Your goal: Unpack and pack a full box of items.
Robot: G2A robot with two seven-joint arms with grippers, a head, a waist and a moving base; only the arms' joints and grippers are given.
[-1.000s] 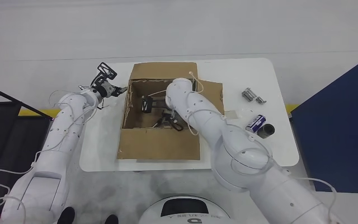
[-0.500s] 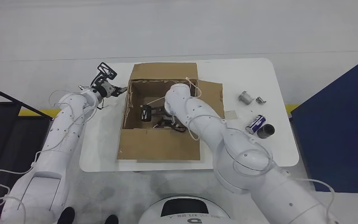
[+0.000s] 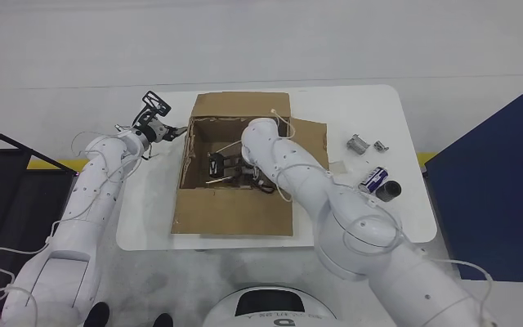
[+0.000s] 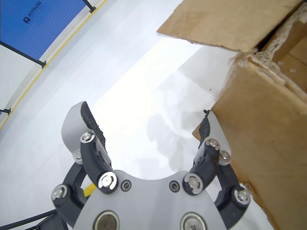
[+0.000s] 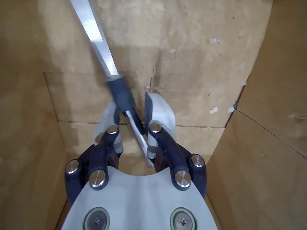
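Right wrist view, nearest first: the right gripper [image 5: 131,107] is closing its jaws on a flat metal tool [image 5: 94,34], at a dark, matte collar. The bright, smooth blade slants away from the fingers above the scuffed cardboard floor of the box [image 5: 196,32], so lifting it out likely means clearing the walls lengthwise. Farther off, the left gripper [image 4: 146,118] hangs with jaws apart over the white table [image 4: 124,84], just beside the box's torn outer corner.

Your top camera looks down at a slant on the whole table [image 3: 368,106] from above. Your left wrist camera sits close outside a corner of the box [image 3: 233,214], and your right wrist camera is very near, inside it. All three views share the box.
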